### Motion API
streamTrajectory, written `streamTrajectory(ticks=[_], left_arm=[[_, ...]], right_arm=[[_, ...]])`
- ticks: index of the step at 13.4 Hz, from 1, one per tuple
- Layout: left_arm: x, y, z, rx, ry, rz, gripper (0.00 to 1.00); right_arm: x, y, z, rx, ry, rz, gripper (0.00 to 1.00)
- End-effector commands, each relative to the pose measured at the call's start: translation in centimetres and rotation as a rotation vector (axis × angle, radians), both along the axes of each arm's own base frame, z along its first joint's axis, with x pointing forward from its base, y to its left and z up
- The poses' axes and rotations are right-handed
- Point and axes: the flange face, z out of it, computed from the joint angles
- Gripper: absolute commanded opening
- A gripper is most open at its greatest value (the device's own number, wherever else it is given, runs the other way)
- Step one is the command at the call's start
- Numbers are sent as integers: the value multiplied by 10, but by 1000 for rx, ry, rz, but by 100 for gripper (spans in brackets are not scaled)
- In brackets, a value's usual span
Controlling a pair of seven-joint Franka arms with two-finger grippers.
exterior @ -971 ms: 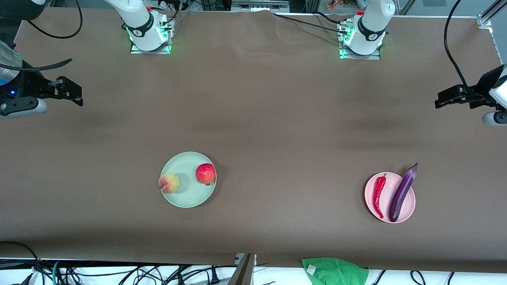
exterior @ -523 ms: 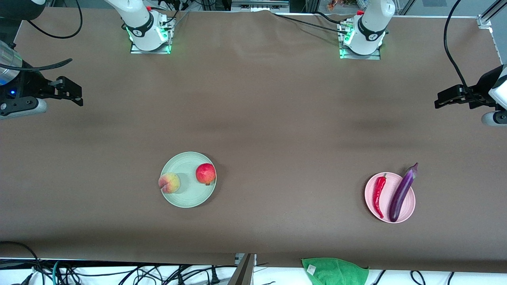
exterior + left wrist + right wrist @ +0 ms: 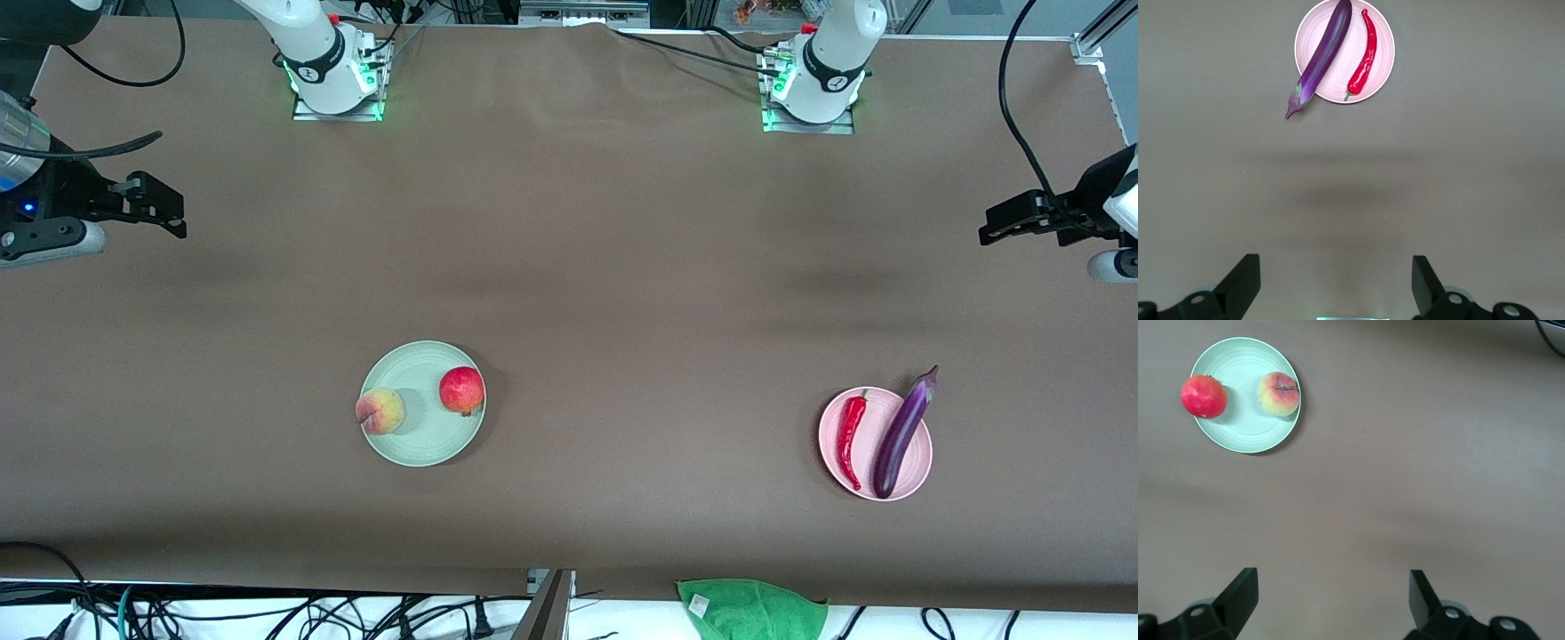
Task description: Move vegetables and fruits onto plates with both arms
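A red apple-like fruit (image 3: 461, 390) and a peach (image 3: 380, 411) lie on the mint green plate (image 3: 427, 440), toward the right arm's end. The purple eggplant (image 3: 902, 433) and the red chili (image 3: 852, 440) lie side by side on the pink plate (image 3: 921, 462), toward the left arm's end; the eggplant's stem end sticks out over the rim. My right gripper (image 3: 178, 218) hangs open and empty above the table at its own end. My left gripper (image 3: 989, 227) hangs open and empty at the other end. Each wrist view shows its plate far off: eggplant (image 3: 1321, 57), chili (image 3: 1365, 53), apple (image 3: 1203, 396), peach (image 3: 1279, 393).
A green cloth (image 3: 751, 609) lies off the table's front edge, nearer to the camera than the pink plate. Cables run along that front edge. The two arm bases (image 3: 333, 80) (image 3: 813, 84) stand at the back edge. Brown tabletop stretches between the plates.
My left gripper has drifted slightly outward toward its end of the table. The right gripper, plates and produce have not moved.
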Motion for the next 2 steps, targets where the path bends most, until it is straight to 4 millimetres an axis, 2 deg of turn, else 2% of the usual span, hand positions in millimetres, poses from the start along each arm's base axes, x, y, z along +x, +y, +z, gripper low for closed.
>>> streamTrajectory(ticks=[1,2], left_arm=[[5,-3,4,27,-7,0,100],[5,-5,4,29,-7,-1,100]], right_arm=[[2,1,4,17,-3,10,100],[1,1,4,17,-3,10,100]])
